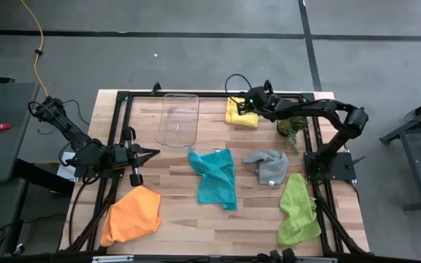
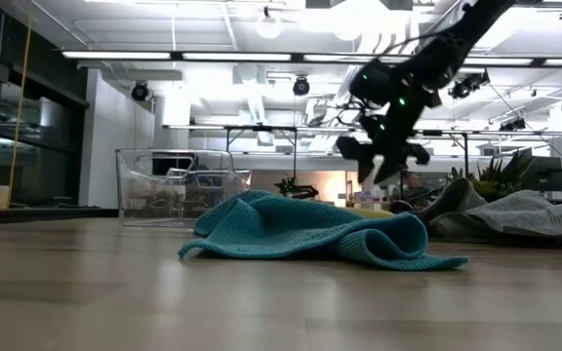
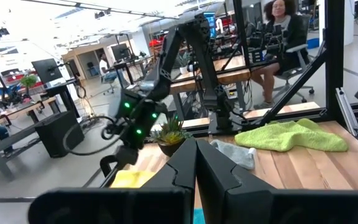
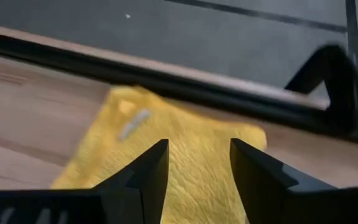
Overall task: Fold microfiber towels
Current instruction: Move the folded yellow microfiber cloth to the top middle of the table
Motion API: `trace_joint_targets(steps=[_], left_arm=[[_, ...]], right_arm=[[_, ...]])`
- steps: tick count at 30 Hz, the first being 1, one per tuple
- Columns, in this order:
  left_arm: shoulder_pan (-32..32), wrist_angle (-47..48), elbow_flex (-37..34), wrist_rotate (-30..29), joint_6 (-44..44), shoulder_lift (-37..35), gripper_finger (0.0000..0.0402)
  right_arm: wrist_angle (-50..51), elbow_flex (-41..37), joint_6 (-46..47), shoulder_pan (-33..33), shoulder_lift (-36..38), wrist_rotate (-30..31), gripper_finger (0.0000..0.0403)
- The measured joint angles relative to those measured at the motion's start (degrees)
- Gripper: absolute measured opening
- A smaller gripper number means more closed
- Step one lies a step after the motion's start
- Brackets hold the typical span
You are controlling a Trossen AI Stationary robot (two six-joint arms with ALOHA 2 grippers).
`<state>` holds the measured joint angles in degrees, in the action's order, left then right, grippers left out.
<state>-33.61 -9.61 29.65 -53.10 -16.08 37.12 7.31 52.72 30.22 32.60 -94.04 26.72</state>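
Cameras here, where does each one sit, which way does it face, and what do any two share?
High: overhead, straight down on the table; both arms.
Low: tabletop height, level past the teal towel; right tool above.
Left wrist: on the left arm, across the table; shut left tool, right arm beyond.
Right wrist: on the right arm, down at the yellow towel; open right tool.
Shared: high and right wrist both show the yellow towel.
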Motion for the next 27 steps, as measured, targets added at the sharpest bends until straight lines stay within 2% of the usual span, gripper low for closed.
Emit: trace_joint_targets(steps=[3, 7, 9, 12, 14, 17, 21, 27], left_arm=[[0.0, 0.9, 0.0, 0.0, 0.8, 0.0, 0.0], [0.0, 1.1, 0.0, 0.0, 1.1, 0.0, 0.0], [0.0, 1.1, 0.0, 0.0, 1.1, 0.0, 0.0], [0.0, 1.0, 0.0, 0.0, 1.0, 0.0, 0.0], [0.0, 0.9, 0.0, 0.0, 0.9, 0.0, 0.0], [0.1, 0.5, 0.0, 0.0, 0.8, 0.0, 0.0], [0.5, 0.3, 0.0, 0.0, 0.0, 0.0, 0.0], [1.0, 0.8, 0.0, 0.0, 0.3, 0.0, 0.0]], right_arm=[[2.6, 3.0, -1.9, 0.0, 0.0, -0.3, 0.0164], [3.4, 2.7, -2.6, 0.0, 0.1, -5.9, 0.0141], [4.4, 1.3, -2.0, 0.0, -0.1, -6.1, 0.0109], [4.0, -0.9, -0.8, 0.0, -1.5, -6.0, 0.0036], [2.1, -1.2, -0.7, 0.3, -3.1, -6.2, 0.0011], [0.5, -0.3, -0.6, 0.4, -5.8, -7.6, 0.0021], [0.6, 1.7, -0.8, 0.4, -10.1, -8.5, 0.0004], [0.5, 5.2, -0.9, 0.4, -13.3, -9.9, 0.0001]])
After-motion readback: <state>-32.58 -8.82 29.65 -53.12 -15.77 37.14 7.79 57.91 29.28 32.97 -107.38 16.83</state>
